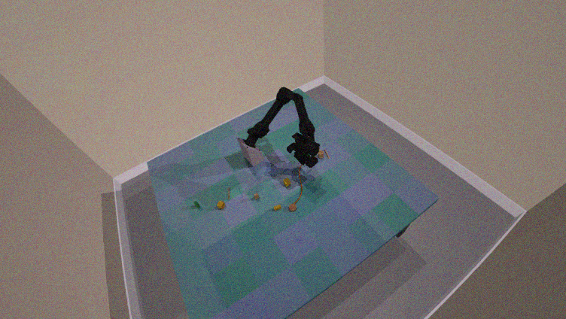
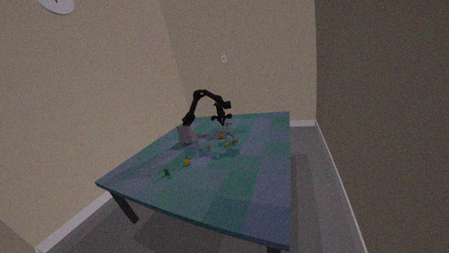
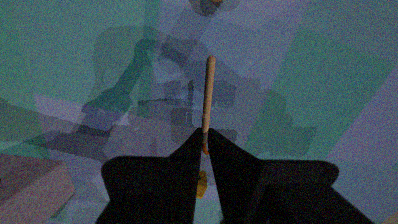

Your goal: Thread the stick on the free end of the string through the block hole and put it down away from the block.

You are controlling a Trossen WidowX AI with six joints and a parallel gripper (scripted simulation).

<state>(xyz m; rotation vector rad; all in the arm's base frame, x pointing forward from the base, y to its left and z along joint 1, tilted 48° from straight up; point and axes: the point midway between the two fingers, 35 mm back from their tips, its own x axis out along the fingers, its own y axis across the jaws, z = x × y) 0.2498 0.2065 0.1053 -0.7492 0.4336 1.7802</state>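
Observation:
My gripper (image 2: 223, 125) (image 3: 204, 132) is shut on the thin wooden stick (image 3: 209, 92), above the table. The stick points forward from the fingertips. The orange string (image 1: 301, 188) (image 2: 228, 133) hangs from the gripper to the round button (image 1: 292, 207) (image 2: 234, 140) on the table; its start shows as an orange bit at the fingers in the wrist view. A large pinkish block (image 1: 251, 153) (image 2: 186, 135) (image 3: 37, 190) stands beside the arm's base, away from the stick. Its hole is not clear. The string does not pass through it. In the top view the fingertips are hidden.
A yellow cube (image 1: 287, 182) (image 2: 221, 136) and a small yellow piece (image 1: 277, 207) (image 2: 226, 144) lie near the string. Another yellow cube (image 1: 220, 205) (image 2: 187, 162), a loose stick (image 1: 228, 193) and a green piece (image 1: 196, 204) (image 2: 166, 172) lie farther off. A wooden piece (image 1: 321, 153) lies beyond the gripper.

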